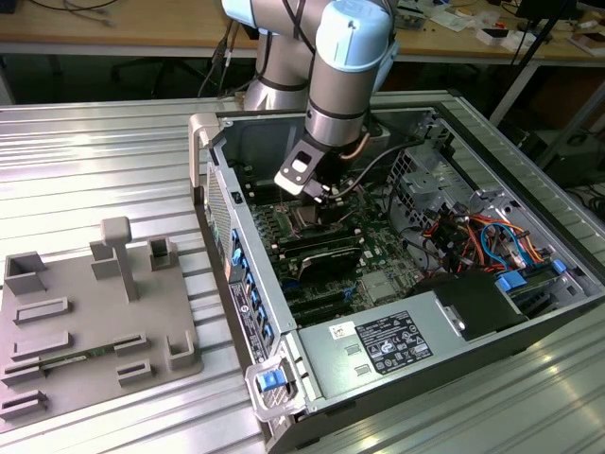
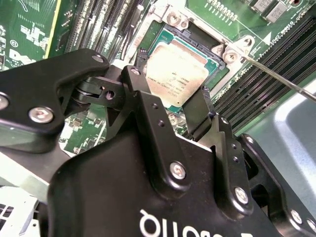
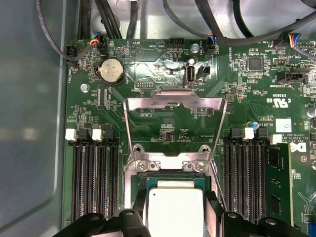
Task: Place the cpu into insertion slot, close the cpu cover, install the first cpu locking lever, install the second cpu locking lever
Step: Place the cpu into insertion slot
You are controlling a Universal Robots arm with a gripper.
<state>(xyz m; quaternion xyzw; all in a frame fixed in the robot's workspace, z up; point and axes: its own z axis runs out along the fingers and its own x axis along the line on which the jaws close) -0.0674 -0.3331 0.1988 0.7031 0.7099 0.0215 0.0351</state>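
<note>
In both wrist views the cpu (image 3: 175,210) (image 2: 175,74), a flat square chip with a dull silver top, lies level in the insertion slot (image 3: 142,181) (image 2: 198,43), or just over it. My gripper (image 3: 176,211) (image 2: 170,85) straddles it, with a black finger against each of two opposite edges. The cpu cover (image 3: 175,102), a thin silver frame, is swung open and lies back over the board beyond the slot. Both thin locking levers (image 3: 127,138) (image 3: 223,143) stand released beside it. In the exterior view the gripper (image 1: 317,197) is low inside the open computer case (image 1: 219,180).
Black memory slots (image 3: 94,177) (image 3: 244,177) flank the socket on both sides. A coin battery (image 3: 111,70) and black cables (image 3: 103,19) lie beyond the cover. In the exterior view a grey fixture tray (image 1: 85,312) sits beside the case, and the power supply (image 1: 388,345) occupies its near end.
</note>
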